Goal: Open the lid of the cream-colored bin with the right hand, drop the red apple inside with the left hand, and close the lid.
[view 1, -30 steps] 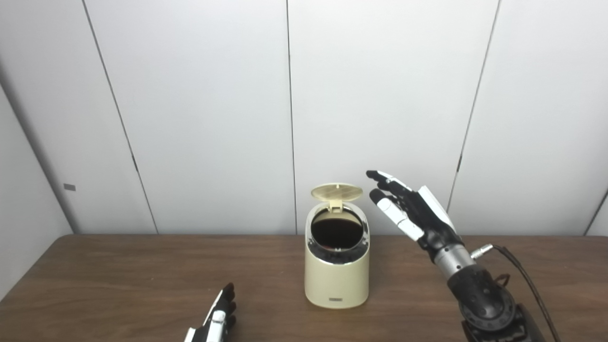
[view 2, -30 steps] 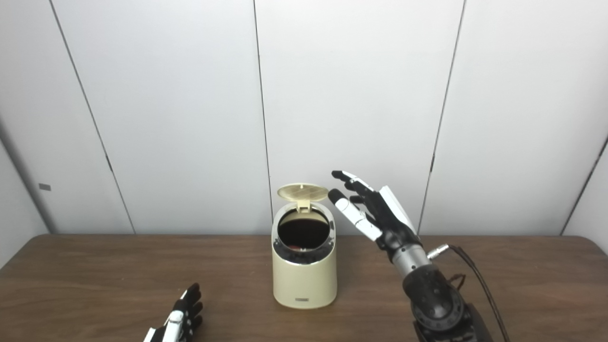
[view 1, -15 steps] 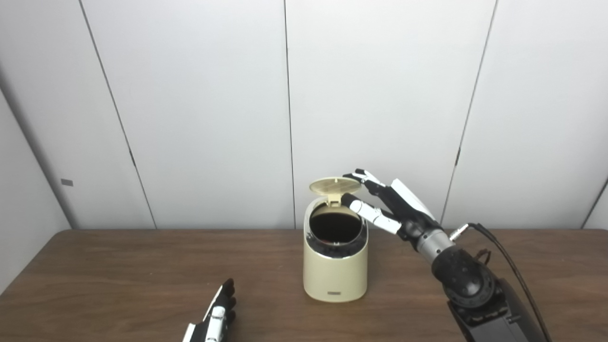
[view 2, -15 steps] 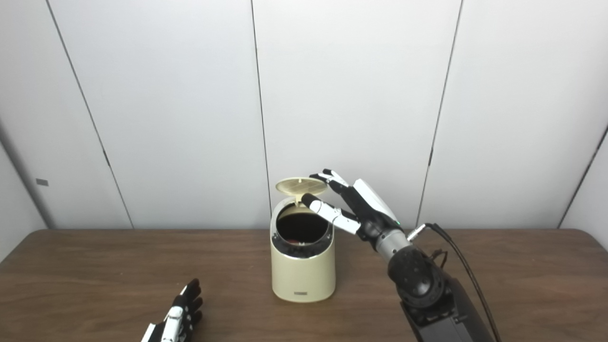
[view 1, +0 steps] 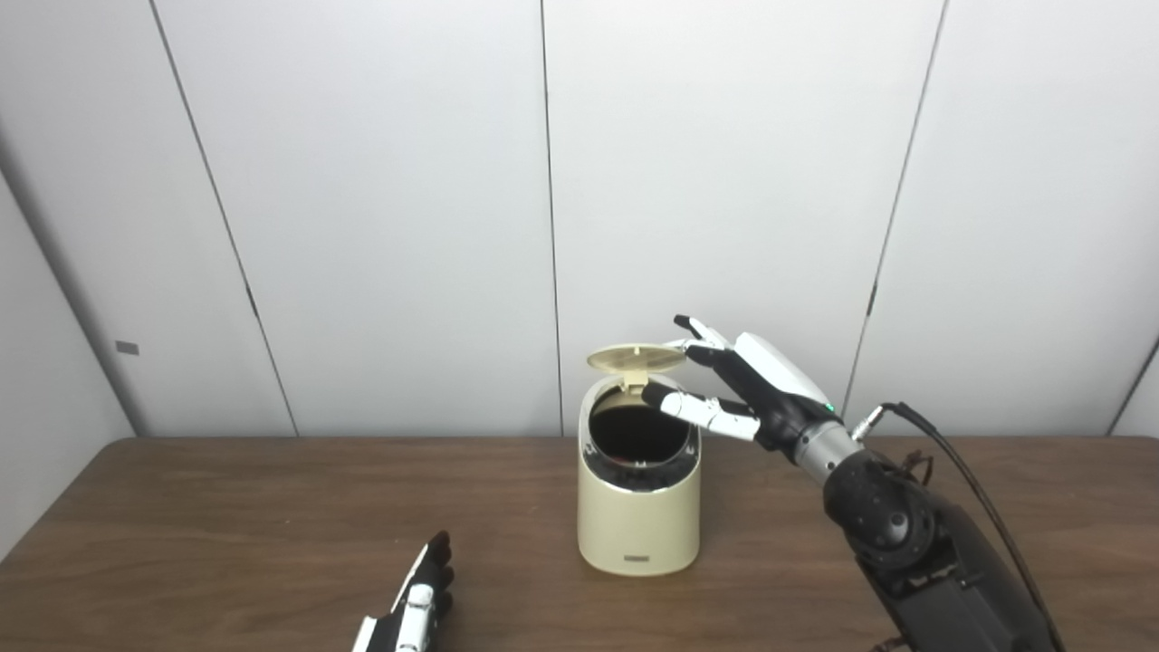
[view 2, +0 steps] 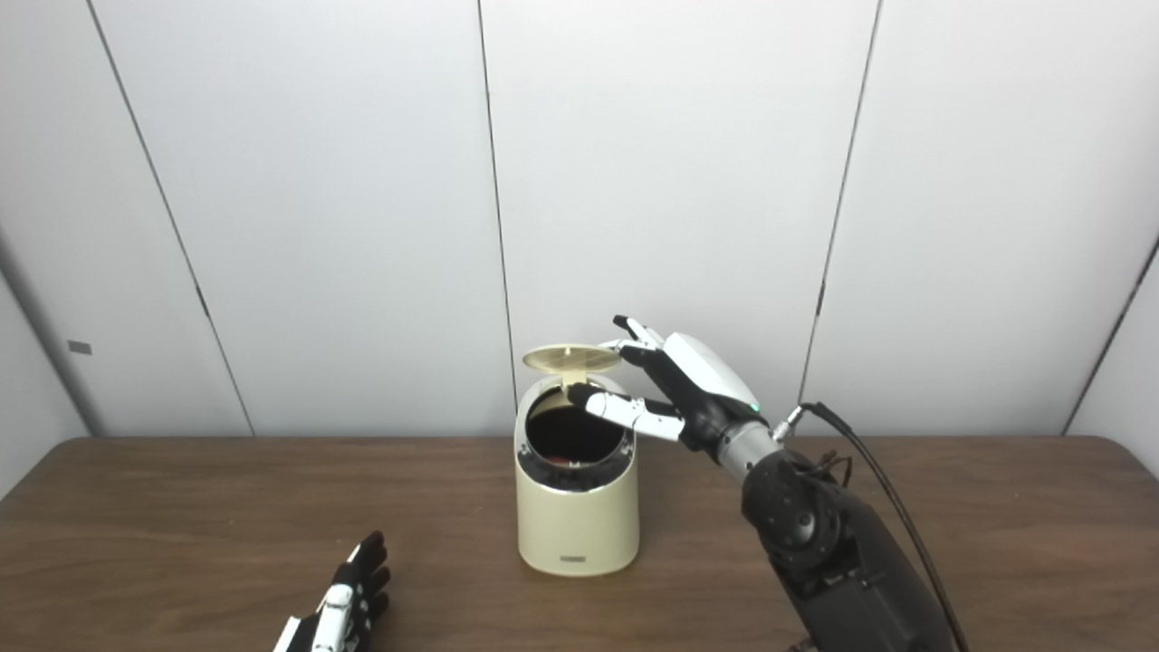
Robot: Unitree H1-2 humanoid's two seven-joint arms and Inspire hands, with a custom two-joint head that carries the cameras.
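The cream-colored bin (view 1: 638, 521) stands at the middle of the brown table. Its round lid (view 1: 636, 359) is hinged up at the back, and the dark opening (view 1: 638, 433) shows. A bit of red shows low inside the bin (view 2: 563, 463). My right hand (view 1: 738, 385) is open just right of the lid, its fingers behind the lid's edge and its thumb reaching under it near the hinge. Only the fingers of my left hand (view 1: 416, 611) show, held empty above the table at the bottom edge.
The wooden table (view 1: 226, 525) runs wall to wall, with white wall panels behind it. A black cable (view 1: 960, 489) trails from my right wrist down along the forearm.
My right hand has moved left from beside the bin to the raised lid, and the lid has tipped forward a little. The left hand has stayed put. The camera has shifted slightly.
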